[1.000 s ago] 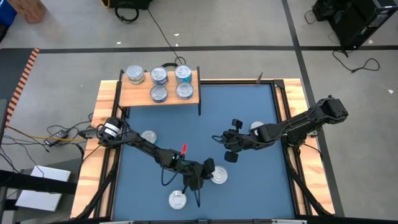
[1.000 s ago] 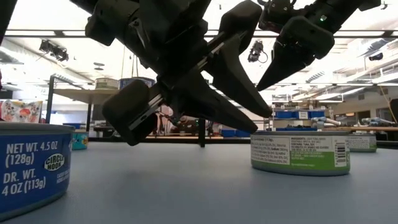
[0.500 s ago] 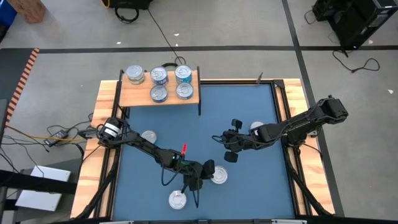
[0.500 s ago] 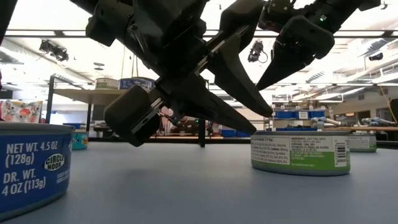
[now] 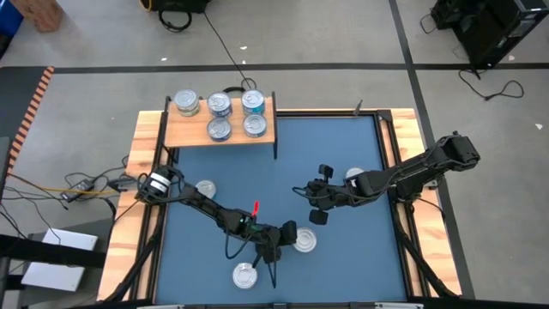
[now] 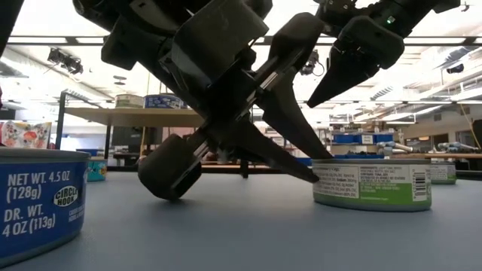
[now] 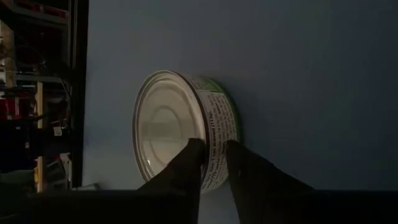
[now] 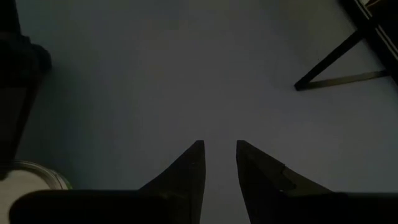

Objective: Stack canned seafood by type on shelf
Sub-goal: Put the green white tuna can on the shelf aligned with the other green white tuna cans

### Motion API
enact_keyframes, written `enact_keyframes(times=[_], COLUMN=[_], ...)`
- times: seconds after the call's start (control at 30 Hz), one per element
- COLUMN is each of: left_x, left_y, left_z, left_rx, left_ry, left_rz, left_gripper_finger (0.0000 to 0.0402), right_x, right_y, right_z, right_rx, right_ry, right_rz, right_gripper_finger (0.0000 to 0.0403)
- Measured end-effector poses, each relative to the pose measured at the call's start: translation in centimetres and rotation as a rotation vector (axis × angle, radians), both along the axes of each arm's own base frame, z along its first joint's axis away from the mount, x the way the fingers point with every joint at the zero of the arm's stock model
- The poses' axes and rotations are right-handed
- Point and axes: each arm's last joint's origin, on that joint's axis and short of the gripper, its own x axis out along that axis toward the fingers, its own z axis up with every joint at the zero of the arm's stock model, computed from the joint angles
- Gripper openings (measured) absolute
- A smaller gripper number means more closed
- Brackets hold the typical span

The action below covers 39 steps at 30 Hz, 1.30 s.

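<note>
The surface [image 5: 257, 172] is a blue rectangular top framed by light wood rails. At its eleven o'clock corner stands the shelf [image 5: 189, 133], a light wood board on thin black legs. Five tins rest on the shelf: three along its far edge [image 5: 185, 103] [image 5: 220, 105] [image 5: 252, 101] and two nearer the front [image 5: 220, 129] [image 5: 254, 125].

On the blue surface itself lie four more tins. One sits at nine o'clock [image 5: 205, 189], near the left rail. One with a green label [image 5: 302, 242] sits toward six o'clock, and another [image 5: 245, 275] lies close to the near edge, at about seven. One lies at two o'clock [image 5: 354, 176].
</note>
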Motion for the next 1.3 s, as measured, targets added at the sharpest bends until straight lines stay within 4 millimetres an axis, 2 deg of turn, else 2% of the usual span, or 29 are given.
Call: enact_keyframes(times=[0.17, 0.23, 0.43, 0.6, 0.87, 1.1, 1.3], left_x=[0.0, 0.0, 0.5, 0.9, 0.3, -0.9, -1.6], left_y=[0.0, -0.1, -0.1, 0.0, 0.2, 0.7, 0.9], left_z=[0.0, 0.1, 0.5, 1.3, 4.0, 6.8, 6.3], left_rx=[0.014, 0.025, 0.064, 0.091, 0.014, -0.046, -0.13], left_ry=[-0.014, -0.025, -0.014, 0.017, 0.019, 0.026, 0.116], left_rz=[0.019, 0.038, 0.076, 0.135, 0.223, 0.29, 0.36], left_gripper_finger=[0.0016, 0.0007, 0.0002, 0.0001, 0.0001, 0.0, 0.0003], right_x=[0.0, -0.1, -0.3, -0.9, -2.7, -3.5, -3.8], right_y=[0.2, 0.4, 1.5, 3.4, 7.0, 8.5, 9.8], right_z=[0.0, 0.0, 0.1, 0.1, 0.2, 0.4, -0.4], right_rx=[0.003, 0.004, 0.008, 0.002, -0.105, -0.077, -0.034], right_ry=[0.0, -0.003, -0.015, -0.013, -0.061, -0.108, -0.07], right_rz=[0.009, 0.017, 0.057, 0.122, 0.164, 0.148, 0.217], right_gripper_finger=[0.01, 0.01, 0.0101, 0.0112, 0.0162, 0.0204, 0.0215])
